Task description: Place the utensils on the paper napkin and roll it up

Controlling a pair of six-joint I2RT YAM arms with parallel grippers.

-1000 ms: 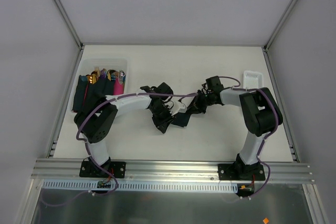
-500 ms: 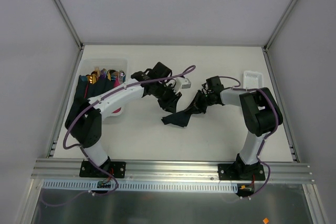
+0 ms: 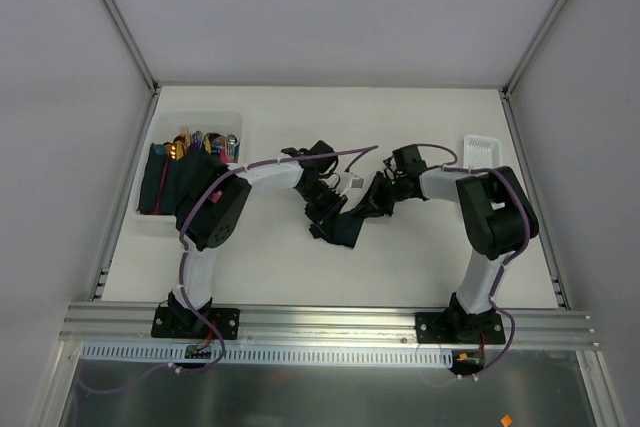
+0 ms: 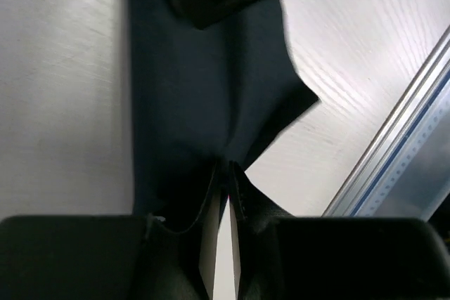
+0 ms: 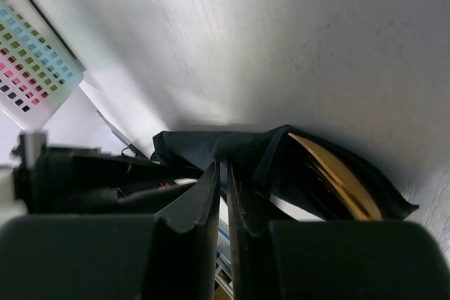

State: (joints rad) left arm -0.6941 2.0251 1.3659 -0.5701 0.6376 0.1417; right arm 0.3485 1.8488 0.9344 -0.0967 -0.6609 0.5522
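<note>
Robot lab cell, white table (image 3: 400, 267), grey panel walls (image 3: 330, 7) at 12 o'clock, aluminium rail (image 3: 330, 319) at 6 o'clock, left arm (image 3: 210, 212) and right arm (image 3: 495, 212) bolted there.

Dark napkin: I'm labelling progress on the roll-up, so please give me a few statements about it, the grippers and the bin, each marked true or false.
1. The dark napkin lies flat and fully spread on the table. False: it is bunched and folded between the two grippers.
2. The left gripper is shut on the dark napkin. True.
3. A gold utensil shows inside the napkin's fold in the right wrist view. True.
4. The right gripper is wide open, away from the napkin. False: its fingers are closed on the napkin's edge.
5. The white bin is empty. False: it holds cutlery and folded napkins.
</note>
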